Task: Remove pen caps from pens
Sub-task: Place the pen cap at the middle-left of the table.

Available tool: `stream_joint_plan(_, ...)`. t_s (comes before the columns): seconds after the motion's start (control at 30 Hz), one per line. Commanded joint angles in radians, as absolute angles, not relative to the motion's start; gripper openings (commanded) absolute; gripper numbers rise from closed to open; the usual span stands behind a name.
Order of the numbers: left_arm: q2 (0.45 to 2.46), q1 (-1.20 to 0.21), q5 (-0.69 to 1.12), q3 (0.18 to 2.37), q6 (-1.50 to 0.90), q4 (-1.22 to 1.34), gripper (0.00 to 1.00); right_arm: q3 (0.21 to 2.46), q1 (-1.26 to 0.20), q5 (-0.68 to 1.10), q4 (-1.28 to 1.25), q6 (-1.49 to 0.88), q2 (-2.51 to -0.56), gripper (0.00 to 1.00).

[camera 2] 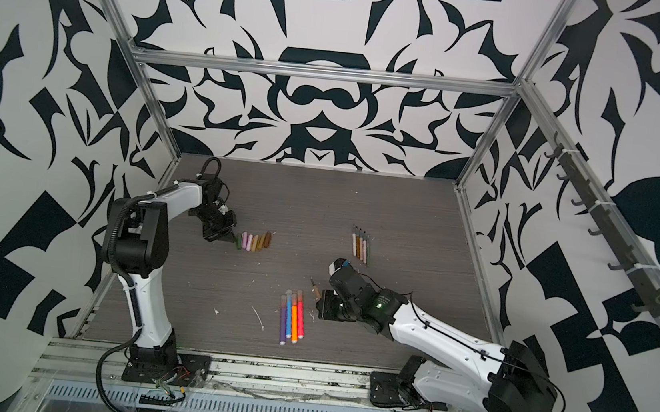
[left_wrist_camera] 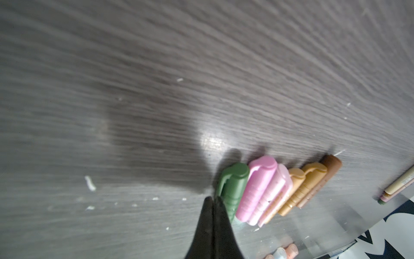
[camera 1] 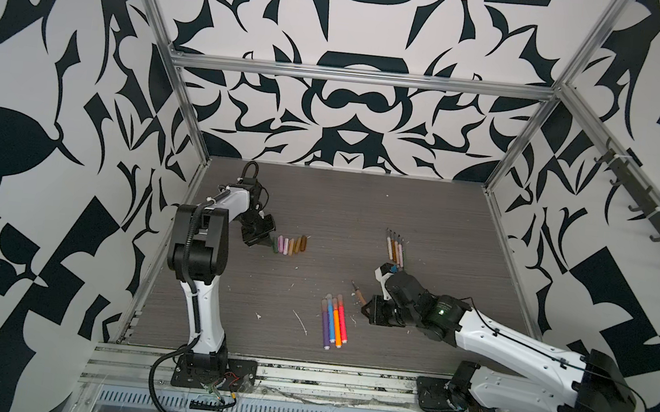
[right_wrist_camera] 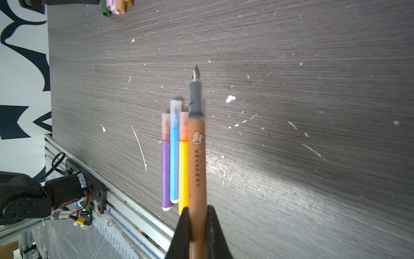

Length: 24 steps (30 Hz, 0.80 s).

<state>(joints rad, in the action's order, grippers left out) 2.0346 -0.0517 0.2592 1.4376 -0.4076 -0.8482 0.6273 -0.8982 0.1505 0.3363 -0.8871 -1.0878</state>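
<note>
— So, the left claw [left_wrist_camera: 212, 199]?
— Pinched together, holding nothing. Its tips are just beside the olive-green plastic cap [left_wrist_camera: 233, 186] that ends a row of loose caps [camera 1: 291, 246] on the dark wood-grain counter [camera 1: 321, 197].
— And the right claw [right_wrist_camera: 197, 209]?
— Clamped on a brown uncapped pen [right_wrist_camera: 197, 157], metal nib bare, beside four bright capped markers [camera 1: 334, 320]. Four thin uncapped pens [camera 1: 395, 247] lie farther back.

pen caps [left_wrist_camera: 268, 188]: about six, touching row | brown pen [right_wrist_camera: 197, 161]: uncapped | bright pens [camera 1: 334, 320]: four, capped
</note>
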Motion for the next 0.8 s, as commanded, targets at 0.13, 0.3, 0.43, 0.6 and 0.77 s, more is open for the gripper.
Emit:
stream_joint_plan(0.13,2.081,-0.048,0.243,1.482,-0.424,-0.894,0.0,0.643,-0.893,0.124,0.35,-0.876,-1.045,0.0)
stream_joint_plan(0.3,2.1,-0.048,0.239,1.495,-0.425,-0.906,0.0,0.644,-0.891,0.126,0.35,-0.877,-1.049,0.0)
stream_joint_plan(0.43,2.105,-0.048,0.249,1.502,-0.429,-0.904,0.0,0.645,-0.89,0.129,0.35,-0.874,-1.052,0.0)
stream_joint_plan(0.6,2.108,-0.048,0.258,1.507,-0.434,-0.905,0.0,0.646,-0.886,0.13,0.35,-0.872,-1.053,0.0)
stream_joint_plan(0.77,2.11,-0.048,0.267,1.503,-0.438,-0.9,0.01,0.649,-0.883,0.132,0.35,-0.871,-1.055,0.0)
